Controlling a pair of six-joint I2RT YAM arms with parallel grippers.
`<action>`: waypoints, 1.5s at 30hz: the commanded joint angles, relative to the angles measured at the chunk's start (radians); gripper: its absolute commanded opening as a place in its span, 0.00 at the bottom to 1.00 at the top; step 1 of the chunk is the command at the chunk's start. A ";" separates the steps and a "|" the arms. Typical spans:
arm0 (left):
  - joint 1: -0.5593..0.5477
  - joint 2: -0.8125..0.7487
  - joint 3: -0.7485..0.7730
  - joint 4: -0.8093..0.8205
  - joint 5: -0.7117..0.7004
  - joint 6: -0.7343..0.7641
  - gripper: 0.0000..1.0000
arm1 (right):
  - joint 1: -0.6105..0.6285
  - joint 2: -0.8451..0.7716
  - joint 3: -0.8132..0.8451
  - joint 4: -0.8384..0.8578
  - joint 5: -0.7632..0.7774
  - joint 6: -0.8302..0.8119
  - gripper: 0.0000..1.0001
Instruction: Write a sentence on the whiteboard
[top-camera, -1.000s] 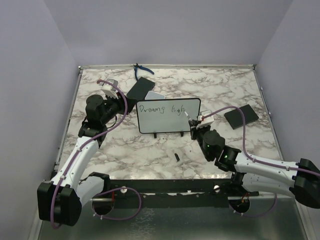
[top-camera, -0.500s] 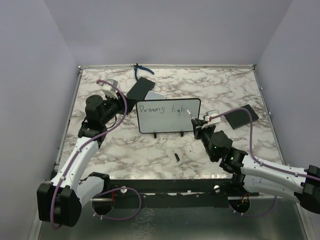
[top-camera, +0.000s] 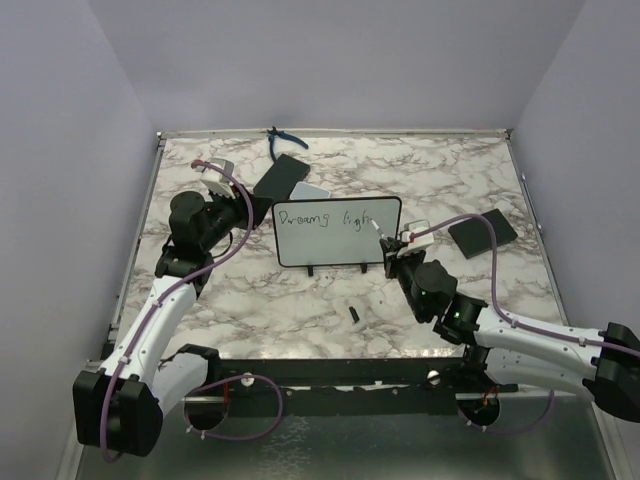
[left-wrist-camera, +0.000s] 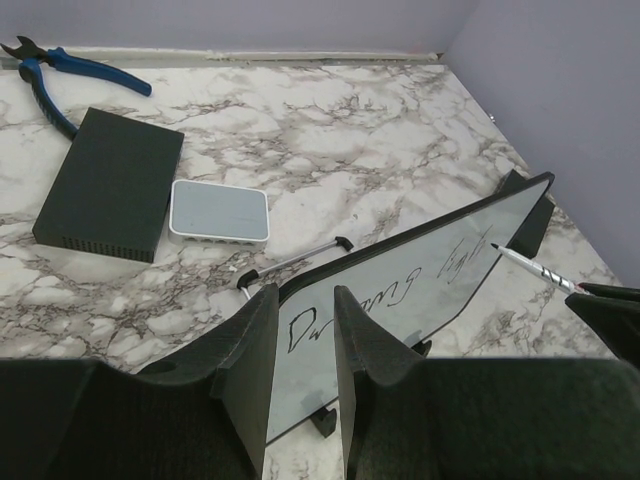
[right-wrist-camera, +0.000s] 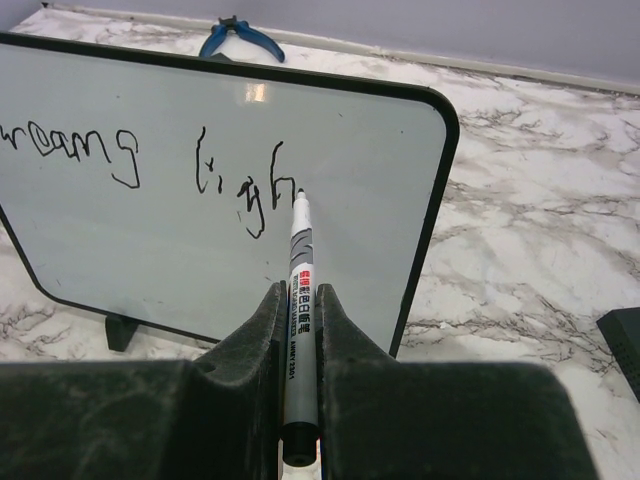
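Note:
The whiteboard (top-camera: 335, 248) stands on its two feet mid-table. It also shows in the left wrist view (left-wrist-camera: 470, 250) and the right wrist view (right-wrist-camera: 120, 250). The sentence (top-camera: 325, 217) reads about "Dreamg ligh" in one line (right-wrist-camera: 240, 190). My right gripper (right-wrist-camera: 298, 290) is shut on a white marker (right-wrist-camera: 300, 260), whose tip touches the board just right of the "h". In the top view that gripper (top-camera: 392, 250) sits off the board's right end. My left gripper (left-wrist-camera: 305, 292) has its jaws narrowly apart by the board's left edge, holding nothing.
Blue pliers (top-camera: 280, 143) lie at the back edge. A flat black box (top-camera: 280, 177) and a small grey-white pad (top-camera: 312, 190) lie behind the board. Another black rectangle (top-camera: 482, 232) lies to the right. A small black cap (top-camera: 354, 313) lies in front of the board.
My right arm swung a little to the right and back, while the marker tip stayed at the end of "ligh". The left arm and the board have not moved.

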 joint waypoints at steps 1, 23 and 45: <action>-0.004 -0.023 -0.019 0.023 -0.026 0.007 0.31 | -0.003 0.024 0.013 0.051 0.038 -0.024 0.01; -0.005 -0.033 -0.023 0.026 -0.028 0.009 0.37 | -0.022 0.030 0.008 0.069 0.072 -0.041 0.01; -0.005 -0.039 -0.023 0.027 -0.026 0.009 0.39 | -0.022 -0.063 0.003 -0.001 -0.033 -0.077 0.01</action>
